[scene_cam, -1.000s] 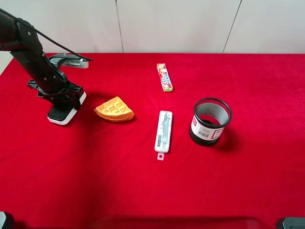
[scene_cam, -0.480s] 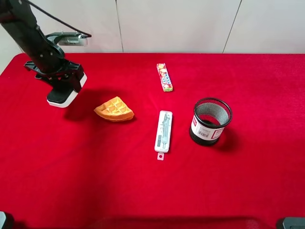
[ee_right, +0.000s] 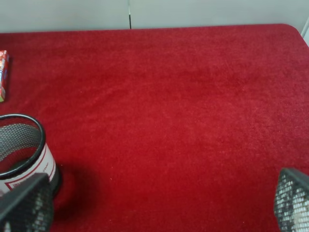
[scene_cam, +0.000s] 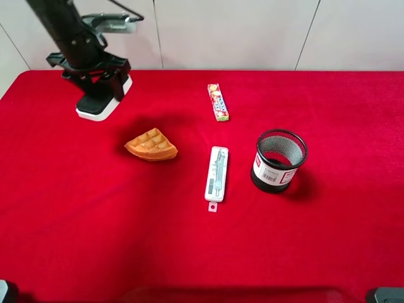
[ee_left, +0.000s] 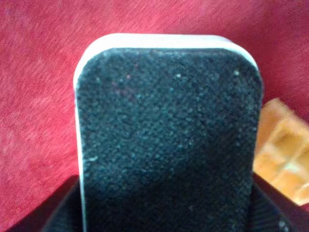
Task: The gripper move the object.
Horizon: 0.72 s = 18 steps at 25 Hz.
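The eraser (scene_cam: 99, 105), black felt on a white base, hangs between the dark fingers of my left gripper (scene_cam: 101, 89), above the back left of the red table. In the left wrist view the eraser's felt face (ee_left: 166, 135) fills the frame, with dark fingers (ee_left: 43, 215) at both its sides. My right gripper (ee_right: 154, 205) is open and empty, its mesh-patterned fingertips (ee_right: 24, 203) at the frame's corners; its fingers are out of the head view.
An orange waffle wedge (scene_cam: 151, 144) lies in front and to the right of the eraser, also in the left wrist view (ee_left: 282, 145). A white-grey pen case (scene_cam: 216, 173), a candy pack (scene_cam: 218, 101) and a black mesh cup (scene_cam: 279, 160) (ee_right: 21, 154) stand mid-table.
My left gripper has risen with the eraser off the table and carried it toward the back and to the right. The other things have not moved.
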Each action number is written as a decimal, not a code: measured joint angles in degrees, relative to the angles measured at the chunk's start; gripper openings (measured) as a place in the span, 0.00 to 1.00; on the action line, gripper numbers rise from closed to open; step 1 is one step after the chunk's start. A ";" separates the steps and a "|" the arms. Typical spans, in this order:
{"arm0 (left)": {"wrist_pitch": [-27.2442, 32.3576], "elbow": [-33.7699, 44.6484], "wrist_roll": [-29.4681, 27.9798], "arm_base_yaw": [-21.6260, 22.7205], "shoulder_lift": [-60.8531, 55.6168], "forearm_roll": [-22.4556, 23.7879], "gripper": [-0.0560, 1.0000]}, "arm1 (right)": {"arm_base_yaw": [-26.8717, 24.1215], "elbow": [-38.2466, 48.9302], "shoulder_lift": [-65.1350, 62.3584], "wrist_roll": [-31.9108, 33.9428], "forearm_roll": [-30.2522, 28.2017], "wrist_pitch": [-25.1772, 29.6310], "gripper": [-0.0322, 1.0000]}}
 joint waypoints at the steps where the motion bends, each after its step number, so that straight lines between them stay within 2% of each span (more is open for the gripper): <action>1: 0.43 -1.05 -1.20 -1.01 0.00 0.57 0.63 | 0.00 0.00 0.00 0.00 0.00 0.00 0.70; 10: 1.43 -8.55 -8.96 -8.70 0.00 4.98 0.63 | 0.00 0.00 0.00 0.00 0.01 0.00 0.70; 18: -2.13 -10.21 -14.36 -13.70 1.09 6.50 0.63 | 0.00 0.00 0.00 0.00 0.17 0.00 0.70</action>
